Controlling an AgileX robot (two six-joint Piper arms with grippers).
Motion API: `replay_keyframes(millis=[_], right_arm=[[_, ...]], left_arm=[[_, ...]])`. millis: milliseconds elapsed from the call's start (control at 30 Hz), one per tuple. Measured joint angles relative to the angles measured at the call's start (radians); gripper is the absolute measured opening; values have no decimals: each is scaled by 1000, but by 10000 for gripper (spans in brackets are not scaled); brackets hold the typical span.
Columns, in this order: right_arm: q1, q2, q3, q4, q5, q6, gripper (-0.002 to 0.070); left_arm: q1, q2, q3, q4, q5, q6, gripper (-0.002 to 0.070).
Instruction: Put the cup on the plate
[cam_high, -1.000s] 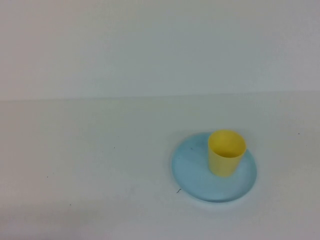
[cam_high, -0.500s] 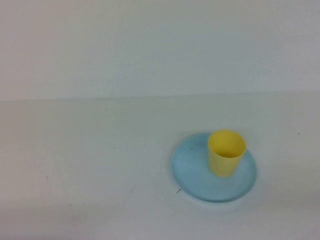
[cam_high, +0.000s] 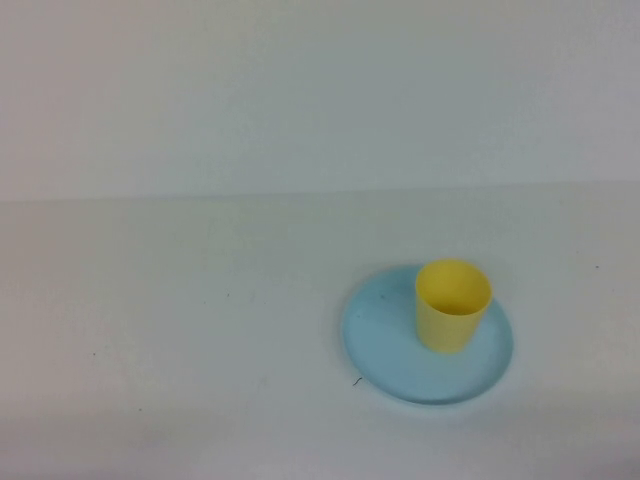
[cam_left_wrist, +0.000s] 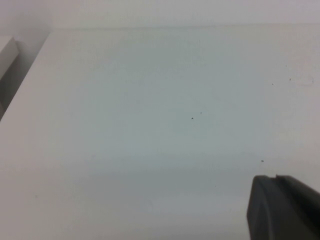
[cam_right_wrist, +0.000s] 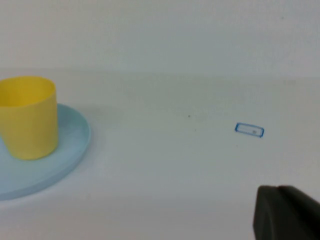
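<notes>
The yellow cup (cam_high: 453, 304) stands upright on the light blue plate (cam_high: 385, 345), toward the plate's far right part, at the table's right front. The right wrist view shows the same cup (cam_right_wrist: 27, 117) resting on the plate (cam_right_wrist: 70, 150). Neither arm appears in the high view. My right gripper (cam_right_wrist: 276, 189) is shut, its dark fingers pressed together, well clear of the cup and holding nothing. My left gripper (cam_left_wrist: 274, 178) is shut too, over bare white table, with nothing in it.
A small blue rectangle outline (cam_right_wrist: 249, 130) is marked on the table beyond the right gripper. The table's side edge (cam_left_wrist: 30, 75) runs beside the left gripper, with a pale box corner (cam_left_wrist: 7, 52) beyond it. A white wall (cam_high: 320, 90) backs the table.
</notes>
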Motion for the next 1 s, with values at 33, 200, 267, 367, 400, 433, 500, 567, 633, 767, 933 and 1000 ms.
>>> replay_keyframes(millis=[33,200,267,367,400,433,500,567,633,767,933,1000], right_arm=[[0,0,0,2,19,0,1],[-41,0,2,2,77,0,1],[-69,0,2,6,90,0,1],[-85,0,2,10,123,0,1],[-85,0,2,10,124,0,1],[-85,0,2,10,124,0,1],[-85,0,2,10,124,0,1],[-85,0,2,10,124,0,1],[-85,0,2,11,124,-3,1],[-85,0,2,11,124,-23,1],[-85,0,2,11,124,-28,1],[-85,0,2,11,124,-28,1]], left_arm=[[0,0,0,0,0,0,0],[0,0,0,2,0,0,0],[0,0,0,2,0,0,0],[0,0,0,2,0,0,0],[0,0,0,2,0,0,0],[0,0,0,2,0,0,0],[0,0,0,2,0,0,0],[0,0,0,2,0,0,0],[0,0,0,2,0,0,0],[0,0,0,2,0,0,0],[0,0,0,2,0,0,0],[0,0,0,2,0,0,0]])
